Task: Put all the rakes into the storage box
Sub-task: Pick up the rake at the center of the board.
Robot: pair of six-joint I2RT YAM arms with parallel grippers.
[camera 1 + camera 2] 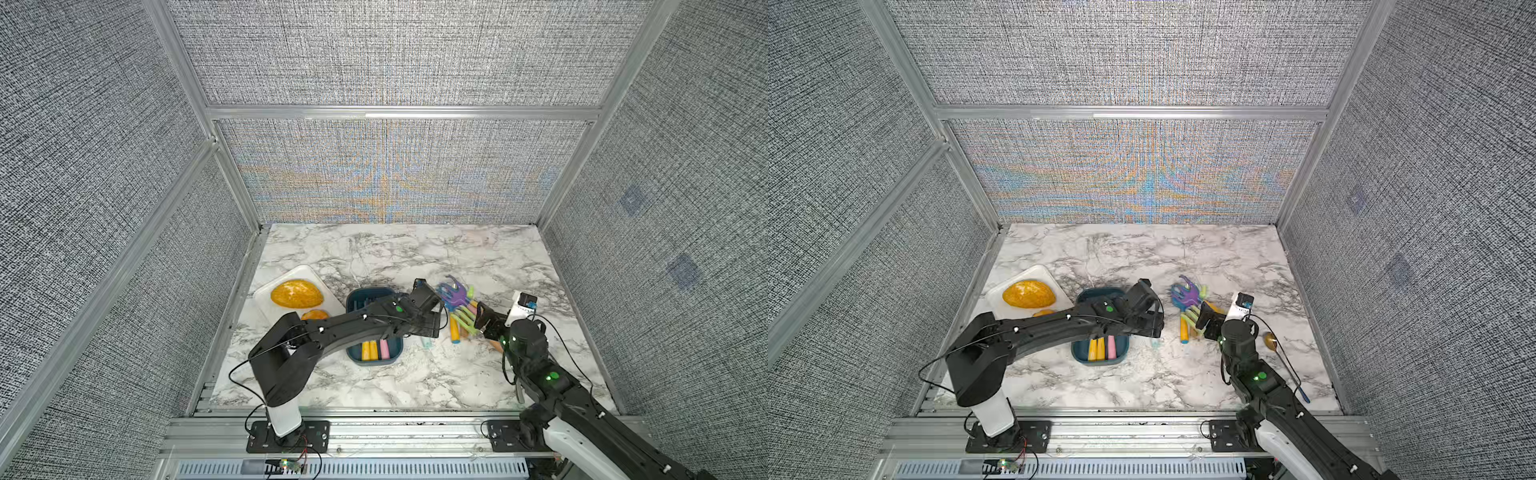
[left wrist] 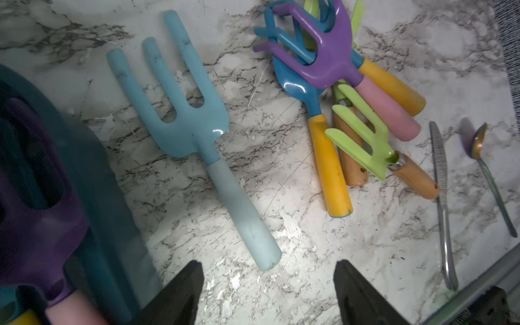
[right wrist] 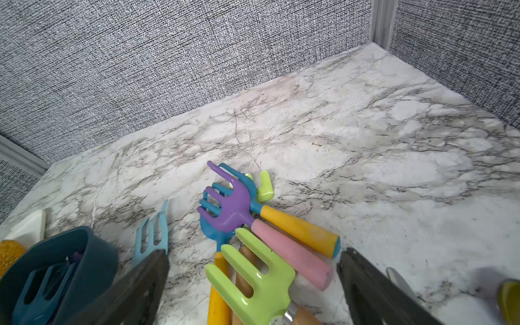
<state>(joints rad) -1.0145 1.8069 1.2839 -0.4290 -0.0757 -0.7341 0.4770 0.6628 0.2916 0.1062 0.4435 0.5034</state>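
We find the pale blue rake (image 2: 194, 126) lying flat on the bench (image 2: 295, 239) beside the storage box (image 2: 118, 225), the left hand (image 2: 268, 264) spread and empty short of its handle, and advise centring over that handle before clamping.

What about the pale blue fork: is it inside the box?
No, the fork lies flat on the table beside the box, wholly outside its wall.
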